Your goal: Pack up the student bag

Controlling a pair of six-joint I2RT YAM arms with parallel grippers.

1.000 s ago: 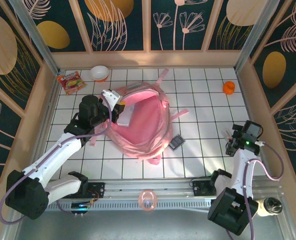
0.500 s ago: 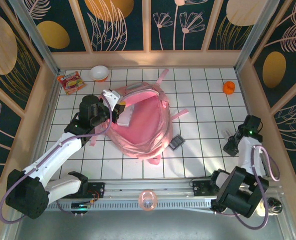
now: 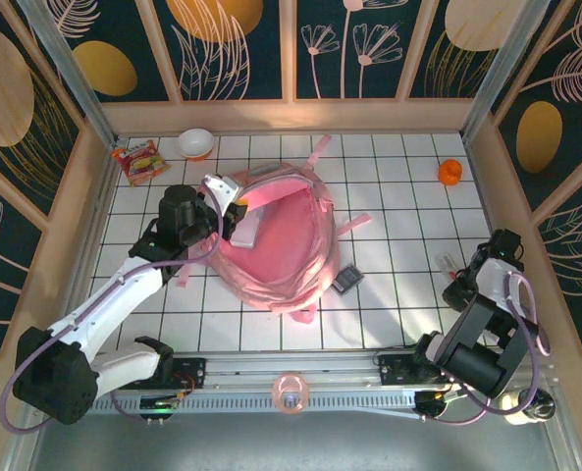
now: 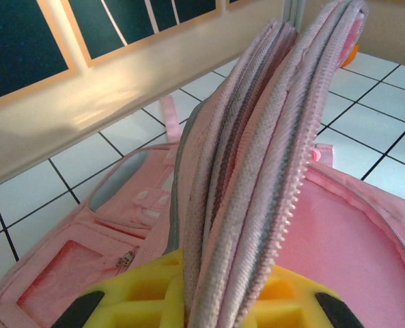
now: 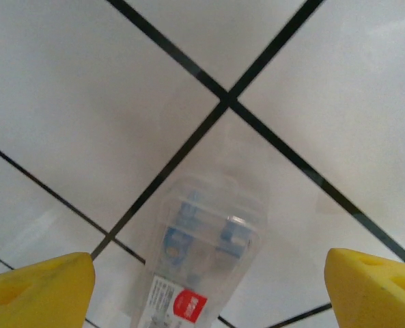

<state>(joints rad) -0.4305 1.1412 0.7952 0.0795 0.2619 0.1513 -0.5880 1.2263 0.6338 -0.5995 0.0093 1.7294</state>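
My left claw (image 3: 230,196) was clamped on the bag (image 3: 281,245), which lay open on the tiled table (image 3: 398,196), a little left of the middle. From the left wrist, my yellow pads (image 4: 144,294) pinched the bag's folded zip edge, and the fabric rose upright between them, teeth showing along its right side.

My right claw (image 5: 209,280) hung near the table's right edge with its fingers spread wide, gripping nothing. A clear pack (image 5: 202,260) with a red label lay flat on the tiles below the gap, across a dark grout line; I could not tell whether my fingers touched it.

A small dark case (image 3: 346,281) lay just beside the bag's near right side. A bowl (image 3: 196,143) and a snack packet (image 3: 138,160) sat at the far left, and an orange thing (image 3: 449,173) at the far right.
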